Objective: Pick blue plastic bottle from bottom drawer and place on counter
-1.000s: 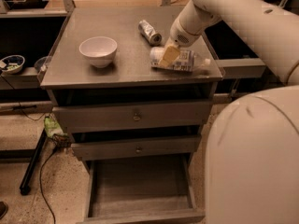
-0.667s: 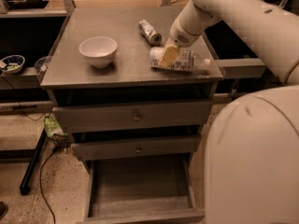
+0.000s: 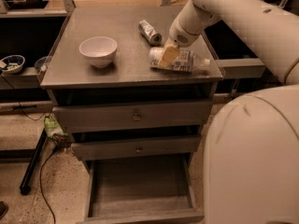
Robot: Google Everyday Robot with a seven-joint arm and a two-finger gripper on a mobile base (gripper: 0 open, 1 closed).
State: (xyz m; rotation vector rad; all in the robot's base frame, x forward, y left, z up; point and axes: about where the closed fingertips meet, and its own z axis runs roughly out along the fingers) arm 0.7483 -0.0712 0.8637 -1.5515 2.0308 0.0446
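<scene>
Lying on its side on the counter point(image 3: 126, 73) near the front right edge, the blue plastic bottle point(image 3: 188, 61) could roll off if the gripper point(image 3: 167, 57) resting on it, clamped or loosened I cannot tell, drags it when lifting away.

matt counter point(image 3: 124, 43), plastic bottle point(image 3: 188, 62) under hand point(image 3: 168, 56)

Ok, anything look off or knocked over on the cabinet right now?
The blue plastic bottle lies on its side near the right front corner of the counter, cap toward the edge, the pincer on it. The silver can behind also lies tipped. The bottom drawer stands open. No spill shows.
</scene>
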